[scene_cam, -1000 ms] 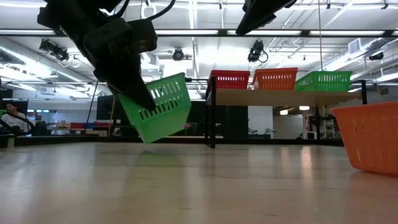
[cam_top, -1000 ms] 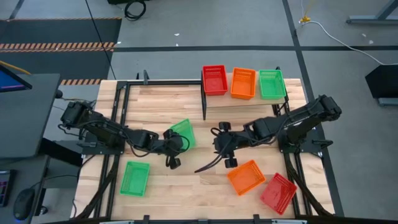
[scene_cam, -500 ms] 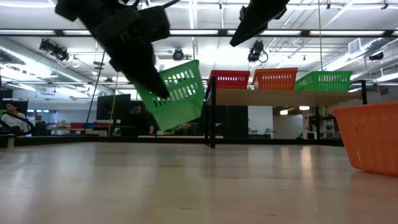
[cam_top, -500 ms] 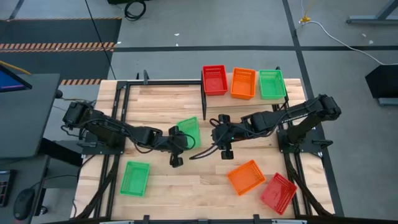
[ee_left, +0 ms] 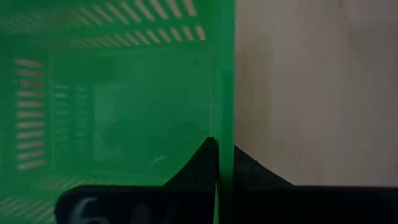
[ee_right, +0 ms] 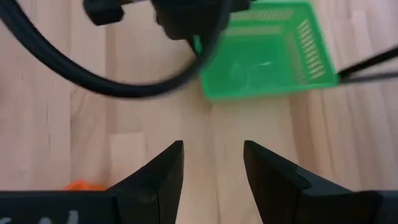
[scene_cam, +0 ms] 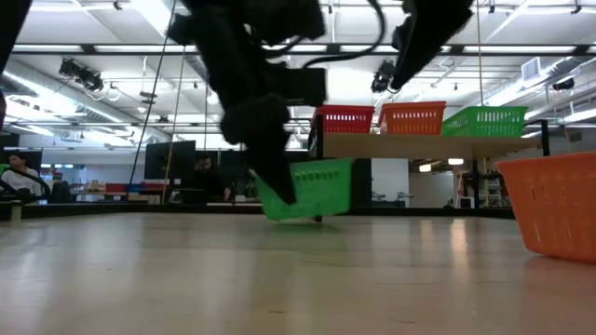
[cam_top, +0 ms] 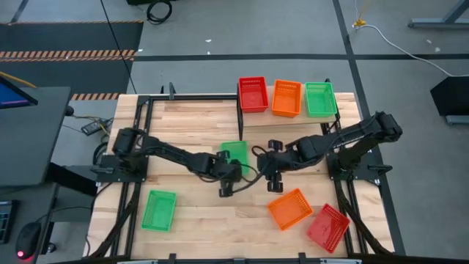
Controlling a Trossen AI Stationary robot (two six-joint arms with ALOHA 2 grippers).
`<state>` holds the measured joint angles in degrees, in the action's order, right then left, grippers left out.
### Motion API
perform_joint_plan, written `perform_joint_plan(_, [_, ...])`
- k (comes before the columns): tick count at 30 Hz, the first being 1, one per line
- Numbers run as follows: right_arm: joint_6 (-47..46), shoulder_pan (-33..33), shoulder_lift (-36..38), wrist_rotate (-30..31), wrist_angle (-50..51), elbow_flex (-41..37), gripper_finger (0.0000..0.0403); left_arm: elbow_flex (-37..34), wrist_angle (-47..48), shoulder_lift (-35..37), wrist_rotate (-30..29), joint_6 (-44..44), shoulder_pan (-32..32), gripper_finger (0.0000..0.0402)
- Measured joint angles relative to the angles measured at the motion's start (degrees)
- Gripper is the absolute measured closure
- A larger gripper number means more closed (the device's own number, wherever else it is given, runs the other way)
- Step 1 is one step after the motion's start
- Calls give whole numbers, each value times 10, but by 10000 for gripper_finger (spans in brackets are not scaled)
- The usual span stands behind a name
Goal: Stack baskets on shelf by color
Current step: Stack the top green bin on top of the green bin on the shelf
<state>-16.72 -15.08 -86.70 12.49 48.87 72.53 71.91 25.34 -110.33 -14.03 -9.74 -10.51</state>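
Note:
My left gripper (cam_top: 231, 169) is shut on a green basket (cam_top: 236, 152) near the table's middle; in the low view this basket (scene_cam: 315, 189) hangs low over the wood, slightly tilted. My right gripper (ee_right: 211, 163) is open and empty, hovering just right of that basket (ee_right: 267, 53). The shelf (cam_top: 293, 117) at the far edge carries a red basket (cam_top: 253, 94), an orange basket (cam_top: 286, 97) and a green basket (cam_top: 320, 99) side by side. Another green basket (cam_top: 159, 210), an orange basket (cam_top: 289, 208) and a red basket (cam_top: 327, 228) rest on their bottoms on the table. My left gripper pinches one side wall (ee_left: 225, 124) of the green basket at its rim, with one finger (ee_left: 202, 163) inside the basket and the other finger (ee_left: 252, 171) outside. It comes slanting down from the table's left. The basket hangs beside and below the fingers; whether its bottom touches the table cannot be told.
The shelf's black posts (cam_top: 241, 125) stand just beyond the held basket. The orange basket (scene_cam: 549, 209) fills the low view's right side. Bare wood (cam_top: 190, 121) lies left of the shelf. Cables trail from both wrists over the table's middle.
My left gripper has carried the green basket toward the table's right edge and downward, its arm stretching out. The basket, steeply tilted and higher before, now hangs lower and closer to level, nearer the shelf's posts. My right gripper has shifted a little toward the right edge.

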Motion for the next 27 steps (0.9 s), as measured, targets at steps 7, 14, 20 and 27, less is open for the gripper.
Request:
perform_joint_plan(7, [-8,-32,0,23,0,0,229,56,-12,-53,13,56,1,384])
perform_joint_plan(14, [-2,-36,0,28,-19,0,229,57,-20,-48,12,70,-7,354])
perform_joint_plan(20, [-19,-42,0,30,-28,0,229,57,-12,-46,-35,67,-5,317])
perform_joint_plan(27, [-26,-50,-4,31,-37,-1,229,57,70,-13,-44,54,-2,287])
